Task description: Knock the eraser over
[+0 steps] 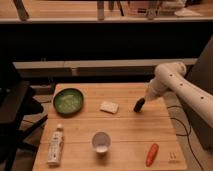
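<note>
white arm comes in from the right. gripper [148, 94] sits low over the right rear of the wooden table [125, 135], fingers together. eraser [139, 105] is right at the gripper tip, leaning, its upper end toward the gripper; cannot tell if they touch. pale pad [109, 106] lies to its left, green bowl [68, 100] farther left. cup [101, 142], bottle [55, 145] and carrot [151, 154] are near the front.

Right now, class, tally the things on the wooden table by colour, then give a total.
Green: 1, the bowl
Pale: 3, the flat pad, the bottle, the cup
Black: 1, the eraser
Orange: 1, the carrot
Total: 6
The end effector, shut, is at the eraser's upper end, not counted.
</note>
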Action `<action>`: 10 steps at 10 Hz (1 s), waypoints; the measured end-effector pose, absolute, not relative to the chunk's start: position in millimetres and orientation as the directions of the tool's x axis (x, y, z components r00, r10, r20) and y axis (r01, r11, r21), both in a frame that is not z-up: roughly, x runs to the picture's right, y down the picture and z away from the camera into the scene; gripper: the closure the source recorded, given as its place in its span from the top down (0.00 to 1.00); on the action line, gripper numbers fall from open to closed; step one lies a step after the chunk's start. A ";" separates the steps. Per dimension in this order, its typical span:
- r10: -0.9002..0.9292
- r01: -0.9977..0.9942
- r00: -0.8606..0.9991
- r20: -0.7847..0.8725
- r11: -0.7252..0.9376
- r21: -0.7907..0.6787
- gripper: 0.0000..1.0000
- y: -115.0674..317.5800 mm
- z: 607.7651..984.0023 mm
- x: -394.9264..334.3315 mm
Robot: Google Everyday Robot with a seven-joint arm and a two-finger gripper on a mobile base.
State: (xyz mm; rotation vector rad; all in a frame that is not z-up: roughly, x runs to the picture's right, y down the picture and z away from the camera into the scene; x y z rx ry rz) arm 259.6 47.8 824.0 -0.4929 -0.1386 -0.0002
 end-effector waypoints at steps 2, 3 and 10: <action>0.029 0.045 0.989 0.148 0.882 -0.468 0.01 46.9 829.2 258.1; 0.025 0.051 0.988 0.155 0.883 -0.466 0.01 45.6 830.3 254.2; 0.018 0.067 0.984 0.176 0.884 -0.463 0.01 45.6 831.3 249.8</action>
